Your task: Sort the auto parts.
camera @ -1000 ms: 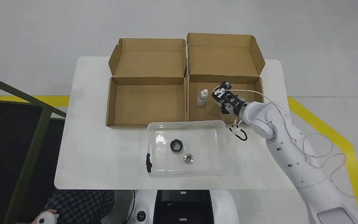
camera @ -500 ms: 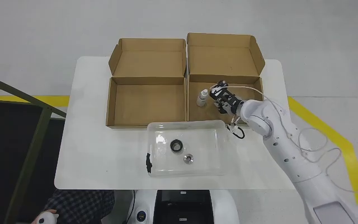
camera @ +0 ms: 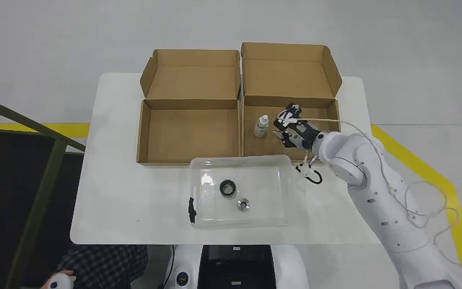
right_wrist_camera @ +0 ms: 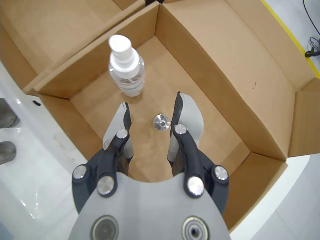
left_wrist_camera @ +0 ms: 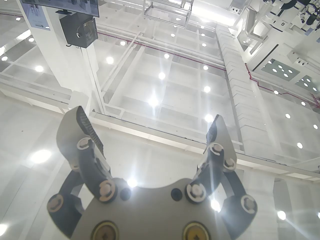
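1. My R gripper is over the R box, pointing down into it. Its fingers are apart and clamp nothing.
2. A small metal disc lies flat on the box floor. In the wrist view it sits in the gap between my fingers, nearer one of them. It's clear of the other, but I can't tell whether it touches the nearer one.
3. A spray bottle stands upright on the same floor, just past my fingertips, near the wall shared with the L box. It's clear of the disc.
4. From the top view, the R gripper is beside the bottle, above the R box, whose lid flap stands open at the far side.
5. The L box sits wall to wall with the R one, flap open as well.
6. A clear tray sits on the table in front of both boxes, touching or nearly touching their near walls.
7. The tray holds a dark ring and a small metal part, close together but apart (the part is nearer my body).
8. A small black bit sits at the tray's L edge. It's too small to name.
9. My L gripper points up at the ceiling, with fingers wide apart.
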